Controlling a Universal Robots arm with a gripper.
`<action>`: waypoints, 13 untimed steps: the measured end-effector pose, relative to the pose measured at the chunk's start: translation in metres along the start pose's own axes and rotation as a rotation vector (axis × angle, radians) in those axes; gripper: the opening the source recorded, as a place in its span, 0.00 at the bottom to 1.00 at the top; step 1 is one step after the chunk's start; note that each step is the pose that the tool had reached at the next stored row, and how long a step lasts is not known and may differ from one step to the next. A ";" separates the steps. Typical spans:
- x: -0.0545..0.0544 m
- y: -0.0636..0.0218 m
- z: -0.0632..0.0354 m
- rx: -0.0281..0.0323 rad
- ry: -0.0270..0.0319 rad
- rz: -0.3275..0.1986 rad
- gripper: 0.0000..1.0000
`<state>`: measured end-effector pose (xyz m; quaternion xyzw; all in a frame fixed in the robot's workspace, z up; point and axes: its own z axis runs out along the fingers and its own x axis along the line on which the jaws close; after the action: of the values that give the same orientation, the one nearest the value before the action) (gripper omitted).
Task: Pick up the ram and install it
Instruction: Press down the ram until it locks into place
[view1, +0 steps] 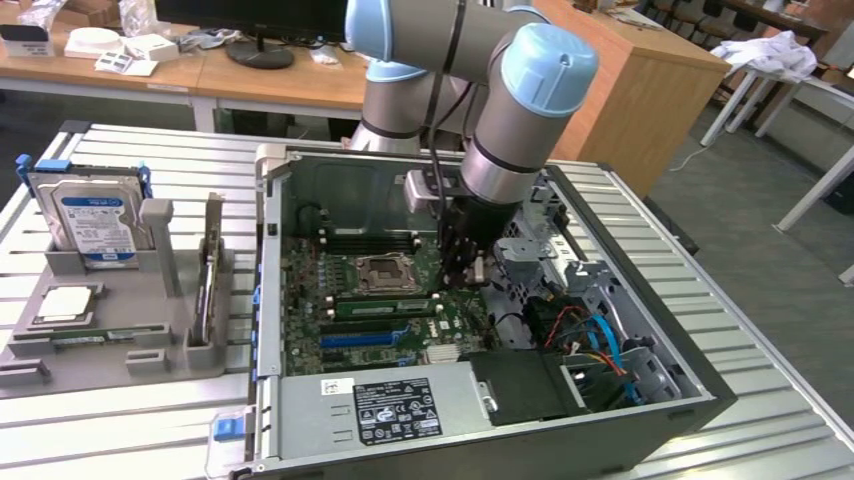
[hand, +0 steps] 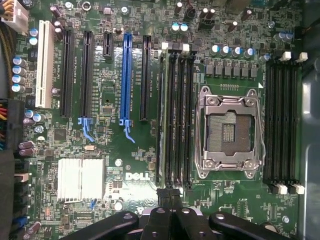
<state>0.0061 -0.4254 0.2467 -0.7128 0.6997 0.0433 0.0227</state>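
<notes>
- Black gripper (hand: 170, 200) fingers closed together, gripping nothing, touching the end of the ram (hand: 160, 115)
- Ram lies in the memory slot beside the CPU socket (hand: 229, 132)
- Installation looks nearly complete, seating unconfirmed

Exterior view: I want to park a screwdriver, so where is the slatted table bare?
The table is bare in front of the grey fixture tray and in a strip behind it. A narrow strip runs along the computer case on the exterior view's right. Inside the case is crowded: the arm hangs over the motherboard.
</notes>
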 end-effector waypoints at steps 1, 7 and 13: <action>0.000 0.0000 0.0007 0.0000 0.0000 0.000 0.11; 0.000 -0.0001 0.0040 -0.0001 0.0003 0.000 0.11; 0.000 -0.0002 0.0054 0.0001 -0.0003 0.000 0.11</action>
<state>0.0061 -0.4254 0.2413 -0.7128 0.6997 0.0434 0.0228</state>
